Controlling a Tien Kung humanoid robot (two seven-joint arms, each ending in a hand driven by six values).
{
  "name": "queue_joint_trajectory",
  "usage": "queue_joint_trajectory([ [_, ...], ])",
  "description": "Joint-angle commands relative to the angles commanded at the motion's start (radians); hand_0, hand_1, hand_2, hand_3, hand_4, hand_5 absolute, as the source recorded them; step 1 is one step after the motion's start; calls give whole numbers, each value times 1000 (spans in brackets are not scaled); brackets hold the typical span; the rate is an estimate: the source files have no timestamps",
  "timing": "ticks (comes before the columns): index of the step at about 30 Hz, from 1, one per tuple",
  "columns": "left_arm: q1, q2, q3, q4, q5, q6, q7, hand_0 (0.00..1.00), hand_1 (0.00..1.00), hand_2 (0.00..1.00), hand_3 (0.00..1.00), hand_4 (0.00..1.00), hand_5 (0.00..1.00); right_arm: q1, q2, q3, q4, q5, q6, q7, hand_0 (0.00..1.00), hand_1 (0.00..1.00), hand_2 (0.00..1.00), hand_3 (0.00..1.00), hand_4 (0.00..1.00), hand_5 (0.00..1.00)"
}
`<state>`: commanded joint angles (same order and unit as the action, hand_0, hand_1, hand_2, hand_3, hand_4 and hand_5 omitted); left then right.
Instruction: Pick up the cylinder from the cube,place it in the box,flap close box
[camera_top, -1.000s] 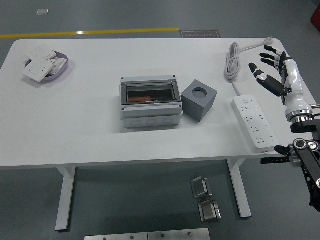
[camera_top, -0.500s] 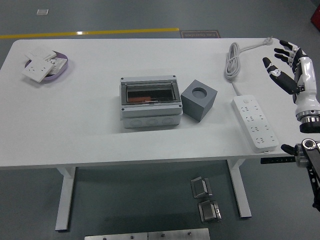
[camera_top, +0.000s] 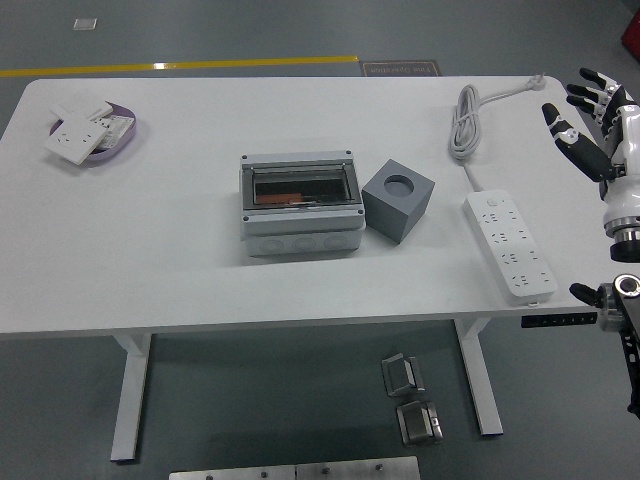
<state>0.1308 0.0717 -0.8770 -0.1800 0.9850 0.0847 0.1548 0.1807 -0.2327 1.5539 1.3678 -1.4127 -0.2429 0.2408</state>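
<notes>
While the white table (camera_top: 200, 270) fills most of the head view, the robot's right hand (camera_top: 600, 125) hangs at the picture's right edge, just off the table's far right corner, its black-tipped fingers (camera_top: 572, 142) spread apart and holding nothing. No left arm shows.

Well to the left of that hand, near the table's middle, sits the grey box (camera_top: 300, 205), its clear flap lying shut over the top; something orange shows through the flap, too dim to name. Touching or just beside the box, on the side nearer the hand, stands the grey cube (camera_top: 398, 202), turned slightly askew, the round socket in its top face empty. The cylinder itself cannot be made out with certainty.

Between cube and hand lies a white power strip (camera_top: 510, 245), running toward the table's near edge, its coiled cable (camera_top: 468, 120) bundled beyond it, close to the hand. Farthest from the hand, at the table's opposite corner, a purple tray (camera_top: 118, 147) holds white wall sockets (camera_top: 82, 130).
</notes>
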Motion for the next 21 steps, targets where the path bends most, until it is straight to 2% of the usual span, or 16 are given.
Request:
queue_joint_trajectory([
  [21,1,20,-38,0,26,-4,4,582,618,532,586,628,238,0,3,-4,-3,0,3,-5,839,729,733,765,867,343],
])
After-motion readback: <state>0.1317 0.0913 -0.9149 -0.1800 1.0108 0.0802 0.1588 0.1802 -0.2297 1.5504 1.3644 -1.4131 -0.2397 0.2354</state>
